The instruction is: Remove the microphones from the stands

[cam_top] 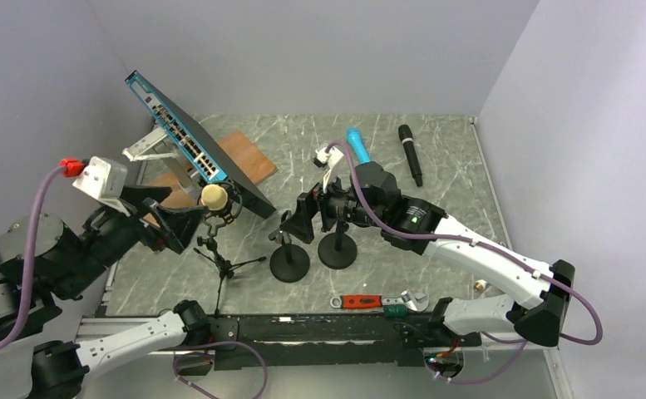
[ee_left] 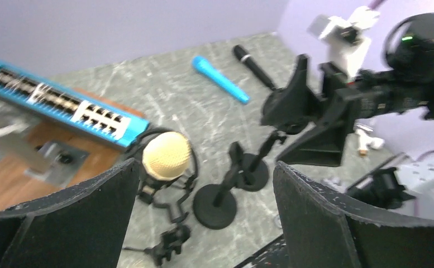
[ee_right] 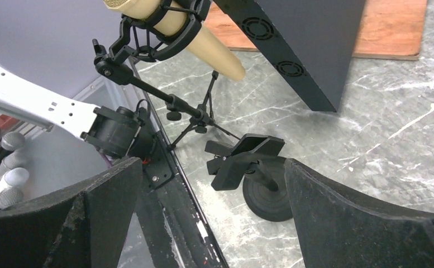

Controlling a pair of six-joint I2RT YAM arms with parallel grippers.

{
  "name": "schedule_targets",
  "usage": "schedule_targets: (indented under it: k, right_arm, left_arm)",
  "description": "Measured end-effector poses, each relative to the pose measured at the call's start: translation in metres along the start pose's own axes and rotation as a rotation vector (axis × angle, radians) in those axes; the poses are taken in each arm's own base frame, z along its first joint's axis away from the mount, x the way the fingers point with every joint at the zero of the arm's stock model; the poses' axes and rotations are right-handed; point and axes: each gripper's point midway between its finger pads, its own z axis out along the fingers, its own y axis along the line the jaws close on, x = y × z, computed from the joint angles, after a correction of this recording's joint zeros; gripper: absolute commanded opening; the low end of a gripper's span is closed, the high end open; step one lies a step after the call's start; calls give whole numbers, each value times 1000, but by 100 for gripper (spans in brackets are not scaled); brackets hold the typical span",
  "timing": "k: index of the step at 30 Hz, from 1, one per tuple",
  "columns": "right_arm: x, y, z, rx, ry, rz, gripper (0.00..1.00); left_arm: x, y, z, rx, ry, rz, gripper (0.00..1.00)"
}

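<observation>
Plain grey-violet walls (cam_top: 303, 50) enclose the grey marbled table (cam_top: 444, 166) on three sides. A tilted network switch (cam_top: 186, 141) hides part of a wooden board (cam_top: 249, 158). The left gripper (ee_left: 203, 167) and right gripper (ee_right: 213, 163) are both spread wide and hold nothing, on opposite sides of the tripod stand (cam_top: 219, 264). The gold microphone (cam_top: 214, 197) sits in the stand's shock mount (ee_right: 147, 54). The right wrist view cuts off its head. The left wrist view is blurred.
</observation>
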Motion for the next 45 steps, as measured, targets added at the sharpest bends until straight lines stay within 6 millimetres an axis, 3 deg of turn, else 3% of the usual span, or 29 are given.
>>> schedule_targets:
  k: [3, 9, 13, 19, 29, 41, 45]
  right_arm:
    - [0, 0, 4, 2, -1, -10, 100]
    - [-7, -2, 5, 16, -20, -19, 100]
    - [-7, -5, 7, 33, -21, -17, 100]
    - [-10, -11, 5, 68, -35, -8, 100]
    - [-10, -17, -1, 108, -50, 1, 100]
    - [-6, -20, -1, 121, -36, 3, 100]
    - [-4, -20, -1, 123, -30, 4, 100]
  left_arm:
    - [14, 24, -4, -110, 10, 12, 96]
    - [68, 52, 17, -274, 133, 67, 99]
    - [78, 59, 25, -327, 137, 61, 98]
    - [78, 58, 39, -344, 115, 54, 84]
    - [97, 58, 74, -397, 196, 120, 42]
    - [95, 61, 74, -411, 189, 124, 14]
    - [86, 56, 70, -375, 180, 146, 7]
